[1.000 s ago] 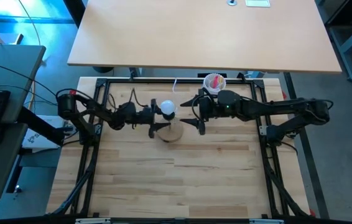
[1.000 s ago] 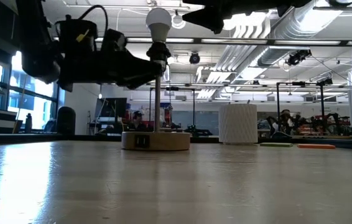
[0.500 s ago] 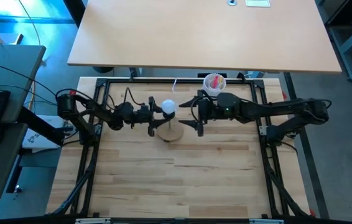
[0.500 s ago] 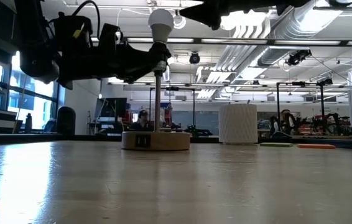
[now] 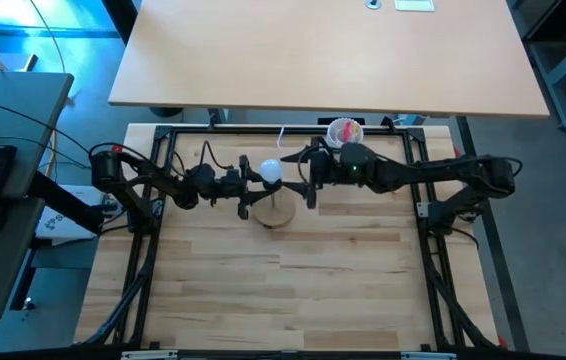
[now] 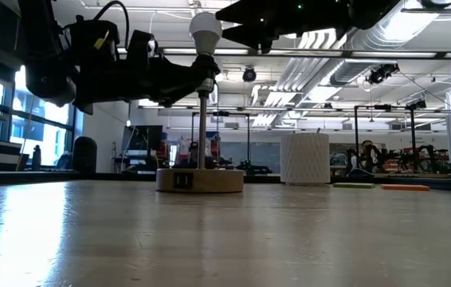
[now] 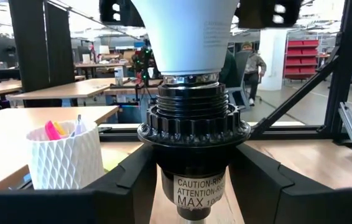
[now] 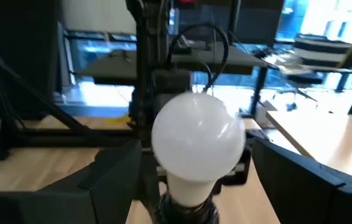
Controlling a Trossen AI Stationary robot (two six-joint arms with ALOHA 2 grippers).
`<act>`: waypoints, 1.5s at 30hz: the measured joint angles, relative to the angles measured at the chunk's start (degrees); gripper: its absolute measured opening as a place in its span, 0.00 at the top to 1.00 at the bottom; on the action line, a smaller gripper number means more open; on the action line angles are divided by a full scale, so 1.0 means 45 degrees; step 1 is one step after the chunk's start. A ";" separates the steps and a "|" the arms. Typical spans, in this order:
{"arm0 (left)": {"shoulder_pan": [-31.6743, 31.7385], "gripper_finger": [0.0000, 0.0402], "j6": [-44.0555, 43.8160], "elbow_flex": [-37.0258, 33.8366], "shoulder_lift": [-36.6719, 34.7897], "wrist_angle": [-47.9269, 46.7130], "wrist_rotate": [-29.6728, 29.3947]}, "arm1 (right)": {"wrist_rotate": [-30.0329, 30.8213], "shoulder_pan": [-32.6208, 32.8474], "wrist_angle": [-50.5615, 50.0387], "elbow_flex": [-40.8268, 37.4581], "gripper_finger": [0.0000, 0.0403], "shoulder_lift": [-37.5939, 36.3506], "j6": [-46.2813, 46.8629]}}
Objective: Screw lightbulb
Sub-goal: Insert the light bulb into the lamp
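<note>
beside the lightbulb (image 5: 270,171), right end effector (image 5: 306,183) has moved closer.

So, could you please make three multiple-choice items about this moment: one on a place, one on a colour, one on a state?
1. Where is the lightbulb?
A. Lying on the table
B. In the socket on top of the stand
C. Inside the white cup

2. What colour is the socket?
A. Black
B. Red
C. White

3. How is the right end effector?
A. Open, next to the bulb
B. Shut on the bulb
C. Shut on the cup

Answers:
1 B: the lightbulb sits upright above the stand.
2 A: the socket is black under the white glass.
3 A: the right end effector has its fingers apart, not touching the bulb.
</note>
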 joint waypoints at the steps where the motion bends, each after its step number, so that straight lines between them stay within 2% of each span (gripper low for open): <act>1: 0.0000 0.60 0.0000 0.0000 0.0000 -0.0004 0.0000 | -0.0439 -0.0147 0.0113 0.0002 0.25 -0.0001 0.0203; 5: 0.0000 0.60 0.0067 0.0000 0.0000 -0.0015 0.0005 | -0.1599 -0.0723 -0.0006 0.0188 0.25 -0.0005 0.1025; 12: 0.0005 0.60 0.0096 0.0150 0.0010 -0.0101 0.0342 | -0.3012 -0.1244 0.0135 0.0199 0.25 0.0073 0.1043; 35: 0.0000 0.60 0.0146 0.0393 0.0015 -0.0578 0.0403 | -0.3371 -0.1384 0.1131 0.0200 0.25 0.1015 0.1410; 45: 0.0005 0.60 0.0167 0.0384 0.0029 -0.0491 0.0584 | -0.3653 -0.1390 0.2746 0.0204 0.25 0.1754 0.2220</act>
